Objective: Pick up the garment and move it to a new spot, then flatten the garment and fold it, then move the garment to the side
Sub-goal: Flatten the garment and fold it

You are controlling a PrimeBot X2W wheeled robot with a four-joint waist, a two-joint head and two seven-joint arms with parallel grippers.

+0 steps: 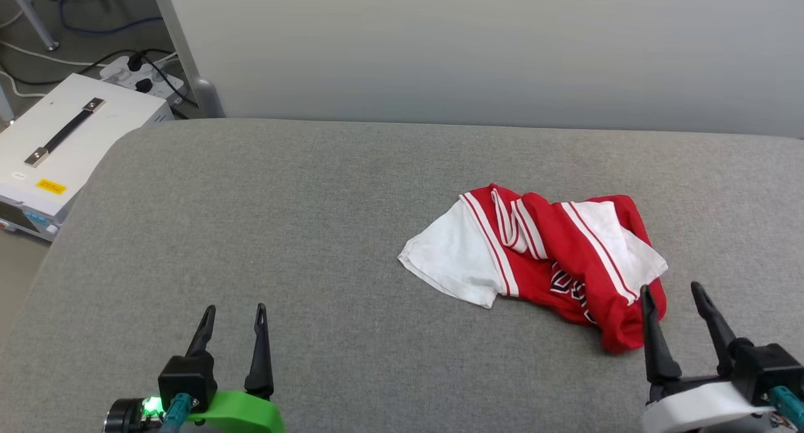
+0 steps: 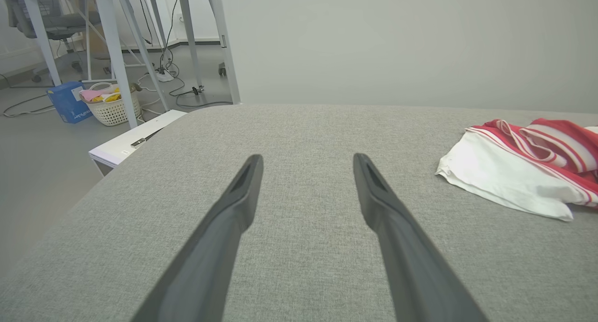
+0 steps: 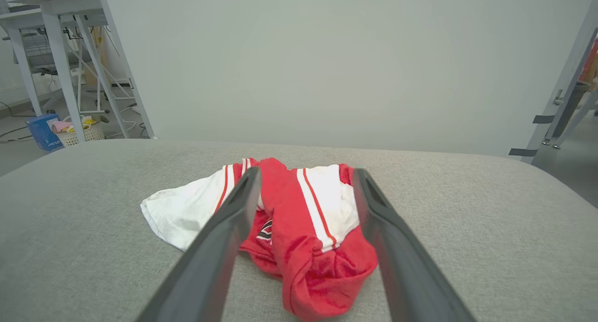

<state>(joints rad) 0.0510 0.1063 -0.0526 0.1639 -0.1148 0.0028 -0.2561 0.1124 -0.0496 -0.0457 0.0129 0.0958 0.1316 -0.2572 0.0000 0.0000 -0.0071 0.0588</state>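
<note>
The garment point(image 1: 553, 257) is a red shirt with white sleeves and striped trim, lying crumpled on the right half of the grey padded table point(image 1: 282, 219). My right gripper point(image 1: 671, 287) stands open just in front of its near red corner, not touching it. In the right wrist view the garment point(image 3: 299, 219) lies straight ahead between the two spread fingers. My left gripper point(image 1: 233, 308) stands open over bare table at the front left, well away from the shirt. In the left wrist view the garment point(image 2: 523, 172) sits at the right edge.
A white equipment box point(image 1: 63, 144) with a black handle stands on the floor past the table's left edge, with cables and a power strip point(image 1: 141, 75) behind it. A grey wall point(image 1: 477, 49) backs the table. A laundry basket point(image 2: 112, 104) and table legs stand at the far left.
</note>
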